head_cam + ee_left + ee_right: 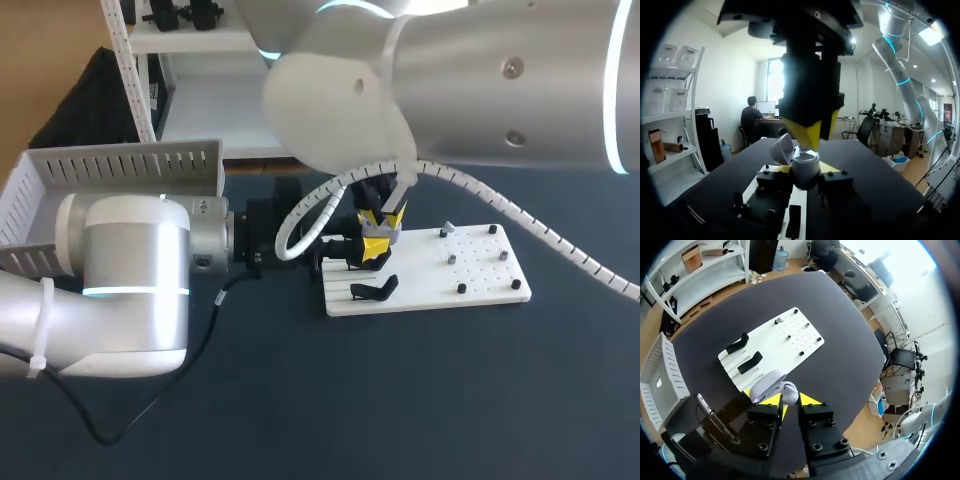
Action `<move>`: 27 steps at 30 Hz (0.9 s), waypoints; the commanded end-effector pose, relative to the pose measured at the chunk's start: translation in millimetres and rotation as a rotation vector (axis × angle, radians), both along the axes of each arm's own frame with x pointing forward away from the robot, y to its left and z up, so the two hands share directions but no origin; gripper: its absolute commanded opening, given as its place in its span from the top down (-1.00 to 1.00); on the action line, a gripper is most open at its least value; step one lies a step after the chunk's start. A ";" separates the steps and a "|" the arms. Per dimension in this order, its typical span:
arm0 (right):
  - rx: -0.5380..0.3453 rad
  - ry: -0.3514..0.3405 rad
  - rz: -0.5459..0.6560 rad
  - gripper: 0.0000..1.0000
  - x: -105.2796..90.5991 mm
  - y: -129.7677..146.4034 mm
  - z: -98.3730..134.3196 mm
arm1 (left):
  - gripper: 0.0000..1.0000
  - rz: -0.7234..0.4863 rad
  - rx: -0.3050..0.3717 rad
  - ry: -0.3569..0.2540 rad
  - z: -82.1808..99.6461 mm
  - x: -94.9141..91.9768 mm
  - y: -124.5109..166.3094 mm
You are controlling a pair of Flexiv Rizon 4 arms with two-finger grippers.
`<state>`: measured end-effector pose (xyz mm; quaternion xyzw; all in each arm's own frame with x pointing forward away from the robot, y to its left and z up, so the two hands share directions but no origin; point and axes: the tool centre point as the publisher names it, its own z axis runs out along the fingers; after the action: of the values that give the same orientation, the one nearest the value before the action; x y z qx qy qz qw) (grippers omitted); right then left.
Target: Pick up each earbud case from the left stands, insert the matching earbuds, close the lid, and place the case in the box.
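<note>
Earbud case: white, lid hinged open. It is held clear above the white board, over the end that carries the two black stands.

Left claw: clamped on the case body, one yellow tip on either side.

Right claw: points straight down over that same end of the board, just above the case's open mouth. Open or closed: closed, most likely on something. Whether it carries an earbud: cannot tell.

Board lies flat on the dark bench. Small pegs dot the half of the board away from the stands.

White slatted box: well apart from the board, out past its stand end.
</note>
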<state>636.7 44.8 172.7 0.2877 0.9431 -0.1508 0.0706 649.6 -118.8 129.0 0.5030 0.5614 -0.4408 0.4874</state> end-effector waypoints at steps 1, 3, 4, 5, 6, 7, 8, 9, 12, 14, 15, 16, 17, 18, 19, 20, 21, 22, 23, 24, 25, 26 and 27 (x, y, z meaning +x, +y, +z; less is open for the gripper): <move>0.003 0.001 -0.002 1.00 -0.8 -1.2 -1.9 | 1.00 0.006 -0.004 -0.003 -0.6 -1.1 0.1; 0.008 0.005 -0.003 1.00 -1.1 -1.2 -3.1 | 1.00 0.006 -0.004 -0.003 -0.6 -1.1 0.1; 0.010 0.008 -0.004 1.00 -1.2 -1.1 -3.9 | 1.00 0.006 -0.004 -0.003 -0.6 -1.1 0.1; 0.012 0.011 -0.004 1.00 -1.1 -1.3 -4.7 | 1.00 0.006 -0.004 -0.003 -0.6 -1.1 0.1; 0.016 0.015 -0.006 1.00 -1.1 -1.3 -5.4 | 1.00 0.006 -0.004 -0.003 -0.6 -1.1 0.1; 0.018 0.017 -0.008 1.00 -1.2 -1.3 -5.9 | 1.00 0.006 -0.004 -0.003 -0.6 -1.1 0.1; 0.018 0.018 -0.008 1.00 -1.2 -1.3 -6.1 | 1.00 0.006 -0.004 -0.003 -0.6 -1.1 0.1; 0.019 0.018 -0.008 1.00 -1.2 -1.3 -6.1 | 1.00 0.006 -0.004 -0.003 -0.6 -1.1 0.1; 0.024 0.021 -0.005 1.00 -1.6 -0.7 -6.6 | 1.00 0.006 -0.004 -0.003 -0.6 -1.1 0.1; 0.027 0.022 -0.003 1.00 -1.8 -0.5 -6.7 | 1.00 0.006 -0.004 -0.003 -0.6 -1.1 0.1; 0.030 0.023 -0.002 1.00 -2.0 -0.1 -6.7 | 1.00 0.006 -0.004 -0.003 -0.6 -1.1 0.1; 0.030 0.023 0.000 0.63 -2.2 0.3 -6.6 | 1.00 0.006 -0.004 -0.003 -0.6 -1.1 0.1; 0.031 0.023 0.001 0.45 -2.2 0.4 -6.6 | 1.00 0.006 -0.004 -0.003 -0.6 -1.1 0.1; 0.033 0.023 0.002 0.33 -2.1 0.6 -6.7 | 1.00 0.006 -0.004 -0.003 -0.6 -1.1 0.1; 0.033 0.022 0.003 0.30 -2.0 0.8 -6.7 | 1.00 0.006 -0.004 -0.003 -0.6 -1.1 0.1; 0.034 0.021 0.003 0.27 -1.8 1.0 -6.8 | 1.00 0.006 -0.004 -0.003 -0.6 -1.1 0.1; 0.034 0.021 0.004 0.28 -2.0 1.7 -6.6 | 1.00 0.006 -0.004 -0.003 -0.6 -1.1 0.1; 0.034 0.021 0.005 0.29 -2.0 1.9 -6.5 | 1.00 0.006 -0.004 -0.003 -0.6 -1.1 0.1; 0.035 0.021 0.006 0.29 -2.1 2.1 -6.4 | 1.00 0.006 -0.004 -0.003 -0.6 -1.1 0.1; 0.036 0.021 0.006 0.33 -2.2 2.4 -6.2 | 1.00 0.006 -0.004 -0.003 -0.6 -1.1 0.1; 0.036 0.021 0.006 0.35 -2.5 2.6 -5.8 | 1.00 0.006 -0.004 -0.003 -0.6 -1.1 0.1; 0.046 0.020 0.008 0.34 -3.9 3.2 -4.0 | 1.00 0.006 -0.004 -0.003 -0.6 -1.1 0.1; 0.045 0.014 0.013 0.33 -5.5 3.9 -1.3 | 1.00 0.006 -0.004 -0.003 -0.6 -1.1 0.1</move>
<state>636.7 49.7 168.8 0.2834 0.9479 -0.1349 0.0541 649.2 -118.2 127.3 0.5028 0.5611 -0.4410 0.4877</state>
